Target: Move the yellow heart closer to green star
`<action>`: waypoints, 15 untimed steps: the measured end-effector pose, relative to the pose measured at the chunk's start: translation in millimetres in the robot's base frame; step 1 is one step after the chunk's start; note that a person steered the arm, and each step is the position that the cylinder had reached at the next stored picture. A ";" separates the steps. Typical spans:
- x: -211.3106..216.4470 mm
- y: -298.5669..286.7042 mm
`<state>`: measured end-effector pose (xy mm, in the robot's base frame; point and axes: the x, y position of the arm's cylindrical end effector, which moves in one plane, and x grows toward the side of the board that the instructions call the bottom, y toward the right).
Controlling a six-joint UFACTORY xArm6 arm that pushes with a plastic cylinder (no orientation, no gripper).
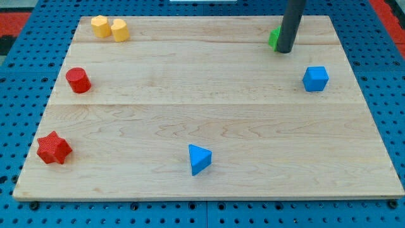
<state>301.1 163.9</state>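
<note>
Pale wooden counter [209, 107] on blue pegboard [25, 215]. Pincer: none fitted; a dark rod only, my tip [284, 50] at the view's top right, touching a mostly hidden green block [273, 38]. Two yellow blocks touch at top left, shapes unclear: one [100, 26], another [119, 30]. Red cylinder [78, 80] and red star [53, 148] at left. Blue cube [315, 79] at right. Blue triangular block [199, 159] at bottom centre.

Straight, seemingly matte dark-grey rod [289, 25].
</note>
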 end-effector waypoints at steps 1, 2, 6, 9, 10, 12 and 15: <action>-17.8 3.0; -17.9 -5.6; 37.7 -322.2; -25.7 -468.6; -55.9 -463.4; -90.6 -366.6; -9.7 -339.0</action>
<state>291.3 -175.0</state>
